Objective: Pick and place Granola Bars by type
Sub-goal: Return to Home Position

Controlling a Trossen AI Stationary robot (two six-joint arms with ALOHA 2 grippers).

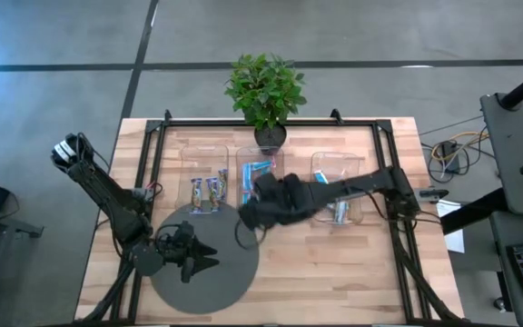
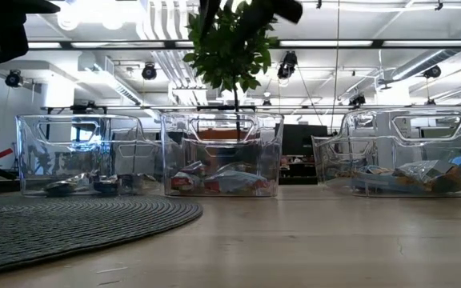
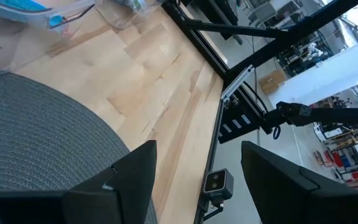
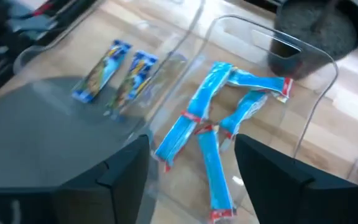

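Note:
Three clear trays stand in a row at the table's far half. The left tray (image 1: 209, 186) holds multicoloured bars (image 4: 114, 71). The middle tray (image 1: 260, 177) holds several blue-and-white bars (image 4: 210, 137), which lie flat and crossed on its floor. The right tray (image 1: 339, 191) holds a few bars (image 2: 406, 176). My right gripper (image 4: 191, 146) is open and hovers above the near edge of the middle tray (image 1: 246, 218), touching nothing. My left gripper (image 1: 202, 257) is open over the dark round mat (image 1: 216, 277) and holds nothing (image 3: 197, 149).
A potted plant (image 1: 266, 91) stands at the far edge, just behind the middle tray. Black frame rails (image 1: 152, 163) run along the table's left and right sides. Bare wood lies to the right of the mat (image 1: 334, 272).

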